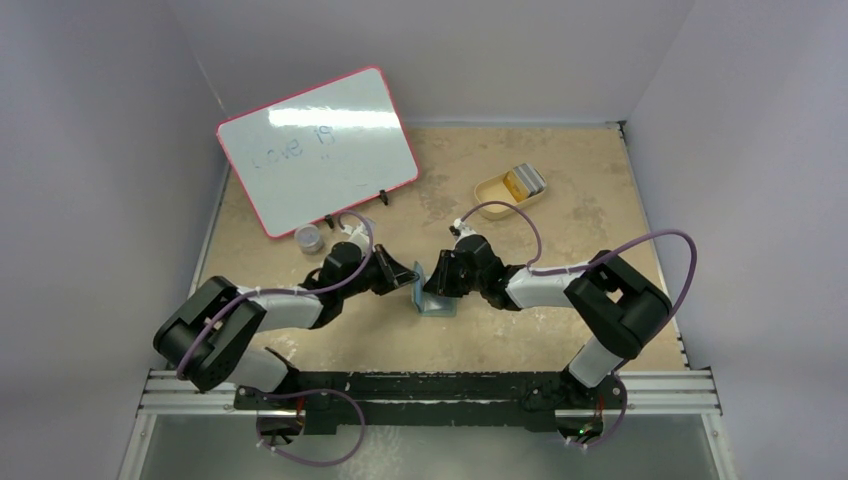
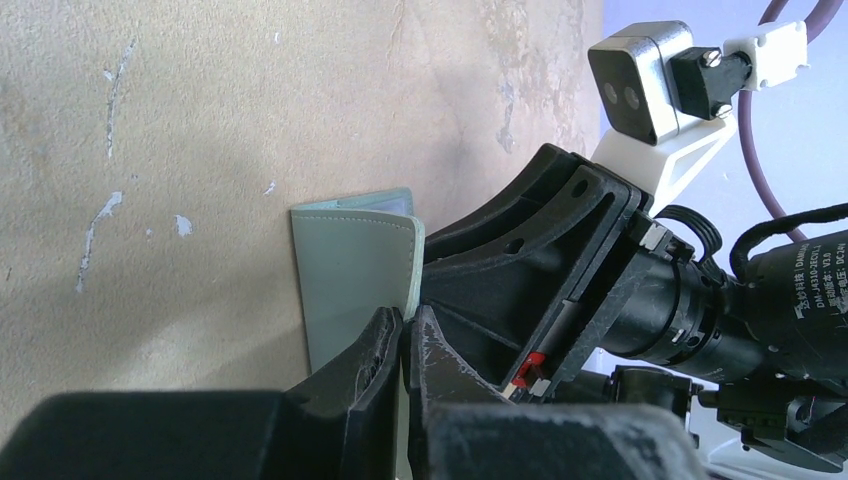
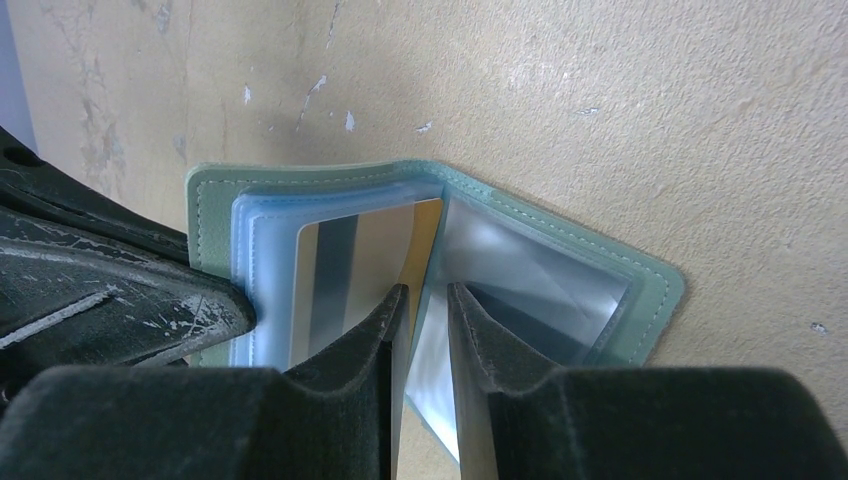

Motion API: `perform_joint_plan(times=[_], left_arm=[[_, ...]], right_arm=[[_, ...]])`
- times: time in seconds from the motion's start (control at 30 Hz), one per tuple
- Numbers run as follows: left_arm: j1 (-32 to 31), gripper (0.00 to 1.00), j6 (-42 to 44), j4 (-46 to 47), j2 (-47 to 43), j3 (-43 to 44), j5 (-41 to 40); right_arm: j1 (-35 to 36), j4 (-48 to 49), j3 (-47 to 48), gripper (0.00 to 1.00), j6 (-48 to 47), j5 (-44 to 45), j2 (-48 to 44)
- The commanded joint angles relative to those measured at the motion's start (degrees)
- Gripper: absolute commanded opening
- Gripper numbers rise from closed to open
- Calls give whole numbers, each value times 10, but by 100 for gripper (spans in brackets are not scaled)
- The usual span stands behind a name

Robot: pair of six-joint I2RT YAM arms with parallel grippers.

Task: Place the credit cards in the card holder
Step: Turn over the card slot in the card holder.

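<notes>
- A whiteboard (image 1: 318,150) leans at the table's far left, with a small jar (image 1: 310,238) just beside its lower edge
- The left gripper (image 2: 402,345) is closed tight, pinching the card holder (image 2: 355,265) by the edge of its grey-green outer cover
- The holder lies open on the table (image 1: 400,340) between the two grippers, one half lifted; a striped credit card (image 3: 350,265) sits in its left blue pocket
- The right gripper (image 3: 426,295) has its jaws narrowly parted at the fold, a pale clear sleeve between them with a gap showing
- More credit cards (image 1: 524,181) stand in a tan tray (image 1: 492,190) at the far right, well apart from the holder
</notes>
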Motion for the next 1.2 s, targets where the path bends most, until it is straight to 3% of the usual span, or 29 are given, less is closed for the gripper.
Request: perform_joint_plan(times=[0.0,0.2,0.47,0.73,0.97,1.17], left_arm=[[-4,4,-16,60,7,-6,19],[-4,0,-21,77,17,-9,22],[-4,4,-66,170,50,-32,39],[-4,0,-67,165,60,-32,33],[-4,0,-45,104,41,-21,9],[-5,0,-31,50,20,-1,3]], right_arm=[[2,1,-6,26,-8,0,11],[2,-1,-7,26,-8,1,7],[2,-3,-13,26,-7,-7,2],[2,-25,-14,26,-3,-15,-26],[2,-52,-16,39,6,-21,-114],[3,-14,-14,51,20,-30,-136]])
